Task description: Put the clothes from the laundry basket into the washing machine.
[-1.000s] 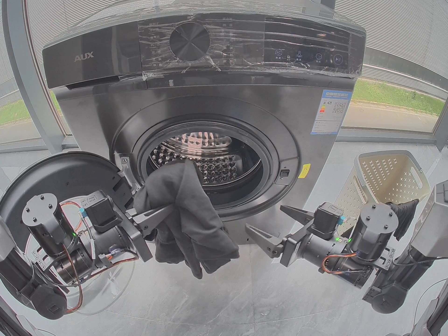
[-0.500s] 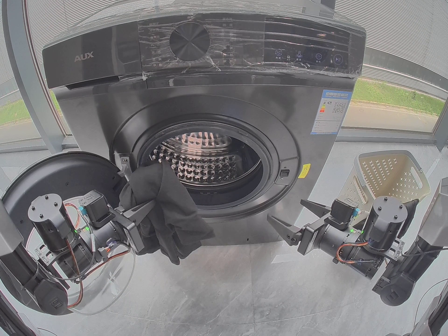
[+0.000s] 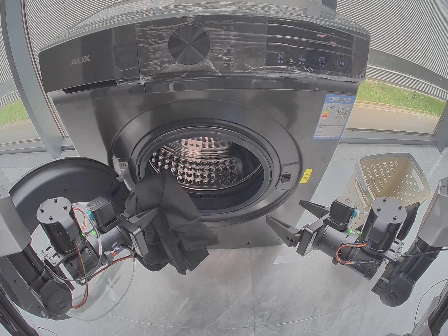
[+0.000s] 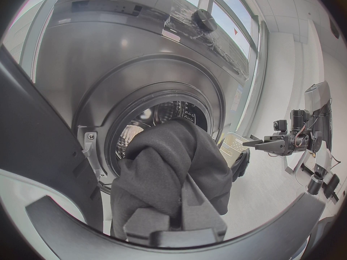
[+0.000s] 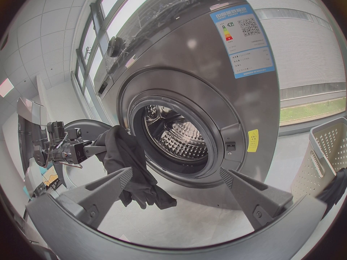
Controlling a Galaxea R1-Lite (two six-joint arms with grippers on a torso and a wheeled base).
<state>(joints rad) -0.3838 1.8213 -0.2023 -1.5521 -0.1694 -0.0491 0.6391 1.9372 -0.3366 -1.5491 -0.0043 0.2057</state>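
- While my left gripper (image 3: 145,220) is clamped on the dark garment (image 3: 179,220), the cloth hangs in front of the lower left rim of the washing machine (image 3: 224,103) opening, outside the drum (image 3: 205,169).
- My right gripper (image 3: 284,213) holds nothing, its fingers spread wide, low at the machine's right front.
- The door (image 3: 60,183) stands open on the left.
- The laundry basket (image 3: 396,176) sits right of the machine, with another dark cloth (image 3: 409,213) over its rim.

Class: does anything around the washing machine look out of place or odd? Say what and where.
Wrinkled clear plastic wrap is stretched over the washing machine's control panel, as if never unpacked. A dark cloth hangs over the laundry basket's rim rather than lying inside.
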